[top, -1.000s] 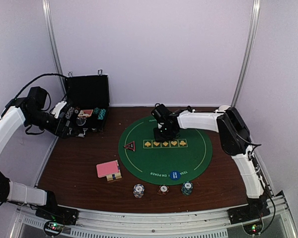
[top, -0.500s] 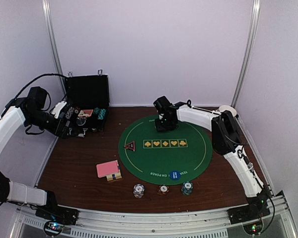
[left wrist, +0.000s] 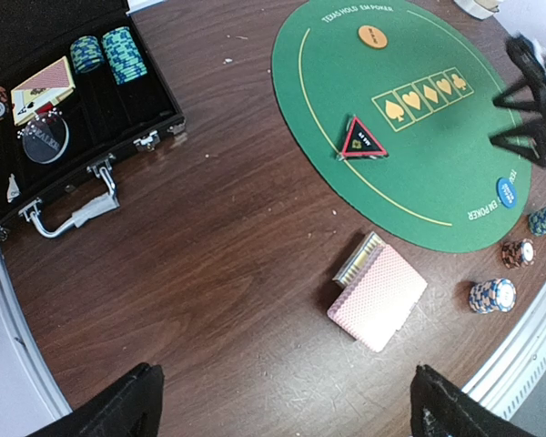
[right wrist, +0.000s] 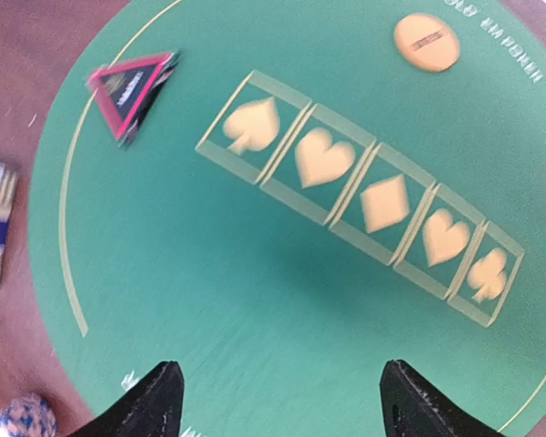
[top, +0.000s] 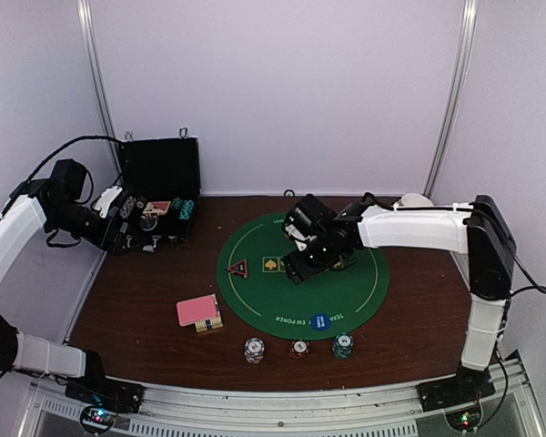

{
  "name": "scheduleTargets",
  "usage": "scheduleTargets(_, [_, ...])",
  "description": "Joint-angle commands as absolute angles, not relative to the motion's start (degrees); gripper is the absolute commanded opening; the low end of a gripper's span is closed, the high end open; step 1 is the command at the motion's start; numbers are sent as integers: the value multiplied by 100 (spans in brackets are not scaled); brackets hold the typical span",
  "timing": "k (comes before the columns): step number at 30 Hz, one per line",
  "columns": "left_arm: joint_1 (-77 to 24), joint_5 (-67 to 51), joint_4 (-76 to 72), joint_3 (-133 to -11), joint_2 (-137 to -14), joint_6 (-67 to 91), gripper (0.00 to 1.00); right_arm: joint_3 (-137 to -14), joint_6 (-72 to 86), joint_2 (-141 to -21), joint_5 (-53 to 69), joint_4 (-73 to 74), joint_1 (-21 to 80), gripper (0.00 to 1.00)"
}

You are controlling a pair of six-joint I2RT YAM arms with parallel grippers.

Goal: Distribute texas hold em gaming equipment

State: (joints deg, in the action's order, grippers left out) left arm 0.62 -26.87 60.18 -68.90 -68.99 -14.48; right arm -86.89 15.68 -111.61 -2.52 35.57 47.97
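Right gripper [right wrist: 278, 387] is hovering released, empty, over the mat [right wrist: 255, 300]; left gripper [left wrist: 287, 396] is hanging released near the case [left wrist: 118, 109].

Three chip stacks [left wrist: 492, 294] [left wrist: 519, 252] [left wrist: 543, 219] outside the case [top: 159, 168], two marker discs [left wrist: 507, 189] [left wrist: 371, 35], one triangle marker [left wrist: 361, 139], two card decks [left wrist: 379, 296] [left wrist: 44, 86]

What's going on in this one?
The right gripper hovers open and empty over the green mat. The left gripper, also open, hangs by the open case. Already out: triangle marker, orange disc and blue disc on the mat, cards and three chip stacks on the table beside it.
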Motion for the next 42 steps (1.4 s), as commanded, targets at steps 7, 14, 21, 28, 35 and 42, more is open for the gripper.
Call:
scheduleTargets(7, [26, -2678, 6178, -7005, -6791, -1518, 98, -6834, 2155, -10432, -296, 3275, 5434, 72])
scheduleTargets(14, [27, -2643, 6226, -6970, -6708, -1580, 98, -6587, 2214, -10313, -229, 3298, 5494, 72])
scheduleTargets(21, [26, -2692, 6214, -6970, -6704, -1595, 97, -6394, 2240, -10244, -79, 3308, 5615, 72])
scheduleTargets(28, [26, -2713, 6215, -6969, -6759, -1608, 98, -6211, 2338, -10316, -40, 3238, 5643, 71])
scheduleTargets(35, [26, -2686, 6218, -6987, -6765, -1626, 98, -6205, 2321, -10360, -149, 3278, 5524, 60])
scheduleTargets(42, [26, -2702, 6220, -7005, -6799, -1623, 98, -5948, 2276, -10111, -136, 3289, 5135, 52])
